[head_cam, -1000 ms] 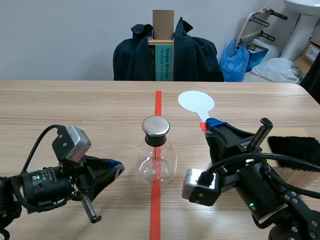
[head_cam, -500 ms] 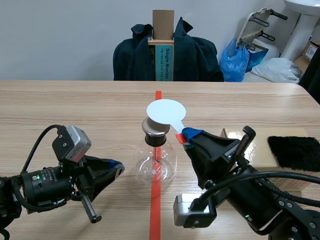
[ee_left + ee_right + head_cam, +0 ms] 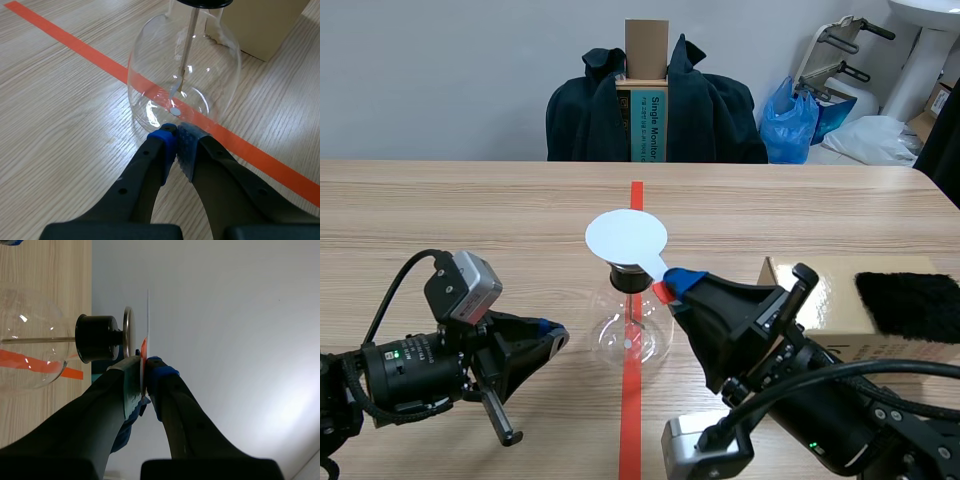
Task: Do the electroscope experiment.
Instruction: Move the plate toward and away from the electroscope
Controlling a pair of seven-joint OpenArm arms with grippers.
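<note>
Your right pincer (image 3: 677,283) gripped the white disc (image 3: 626,238) flat just over the electroscope (image 3: 632,335) cap (image 3: 127,335), presumably to pass charge; your left pincer (image 3: 176,142) sat closed, empty, beside its glass bulb.

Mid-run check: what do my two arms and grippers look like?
The left gripper and right gripper each have two thick black fingers tipped with blue or grey-green dotted pads. Each black arm carries a silver boxy camera, looping black cables and a small green light.
</note>
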